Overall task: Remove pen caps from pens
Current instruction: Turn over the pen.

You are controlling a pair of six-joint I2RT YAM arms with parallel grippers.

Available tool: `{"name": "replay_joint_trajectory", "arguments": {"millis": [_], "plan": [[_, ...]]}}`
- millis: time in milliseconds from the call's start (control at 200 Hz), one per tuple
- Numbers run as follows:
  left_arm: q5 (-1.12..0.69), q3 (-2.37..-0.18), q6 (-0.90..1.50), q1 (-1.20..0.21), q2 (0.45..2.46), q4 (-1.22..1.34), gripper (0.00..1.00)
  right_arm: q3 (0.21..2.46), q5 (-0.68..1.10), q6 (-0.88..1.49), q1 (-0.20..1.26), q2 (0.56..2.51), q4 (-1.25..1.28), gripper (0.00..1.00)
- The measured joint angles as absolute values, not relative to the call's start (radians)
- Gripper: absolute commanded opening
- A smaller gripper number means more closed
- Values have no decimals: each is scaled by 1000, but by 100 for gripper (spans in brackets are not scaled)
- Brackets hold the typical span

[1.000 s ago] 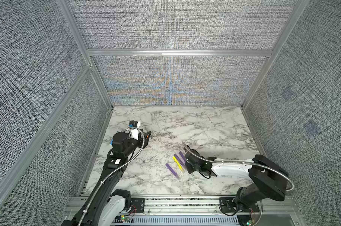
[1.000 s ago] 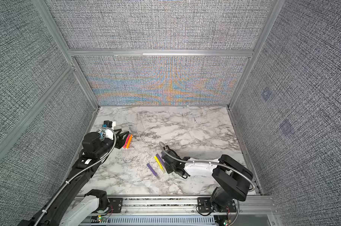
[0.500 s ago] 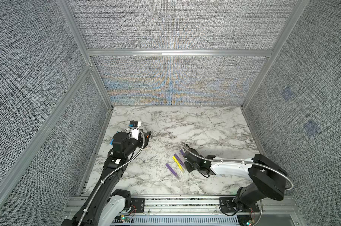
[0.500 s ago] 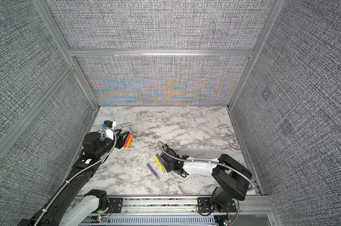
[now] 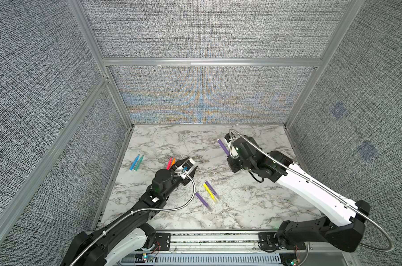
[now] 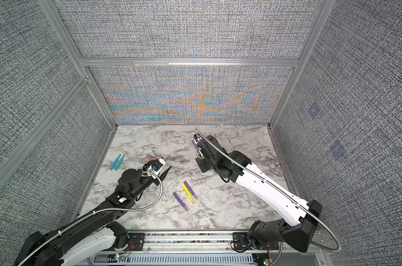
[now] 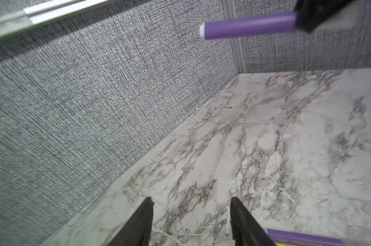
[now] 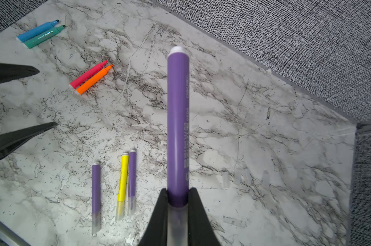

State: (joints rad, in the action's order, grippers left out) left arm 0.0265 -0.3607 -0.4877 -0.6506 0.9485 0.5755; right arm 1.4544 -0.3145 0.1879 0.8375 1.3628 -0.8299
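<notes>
The right gripper (image 8: 179, 191) clamps a purple pen (image 8: 177, 119) by its capped end above the marble table (image 8: 276, 132). The left gripper (image 7: 191, 199) hangs empty, jaws apart.

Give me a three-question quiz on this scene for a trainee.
1. True or false: the left gripper holds a pen.
2. How many pens lying on the table wear caps?
3. Which pen does the right gripper grip? A yellow, B purple, C teal.
Key: 1 false, it is open and empty. 2 three. 3 B, the purple pen.
</notes>
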Motion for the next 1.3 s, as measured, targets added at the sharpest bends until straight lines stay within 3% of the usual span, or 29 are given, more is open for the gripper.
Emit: {"name": "replay_joint_trajectory", "arguments": {"millis": [185, 330, 505, 1300], "plan": [[192, -249, -836, -825, 1044, 964, 58, 1493, -241, 156, 843, 1414, -917, 0], [319, -221, -1181, -949, 1260, 1320, 59, 1554, -194, 138, 875, 1485, -970, 0], [439, -310, -1440, -1003, 1465, 1493, 55, 1644, -171, 123, 882, 1542, -1029, 0], [533, -383, -1601, -1036, 1556, 1539, 52, 1750, -171, 55, 931, 1617, -1198, 0]]}}
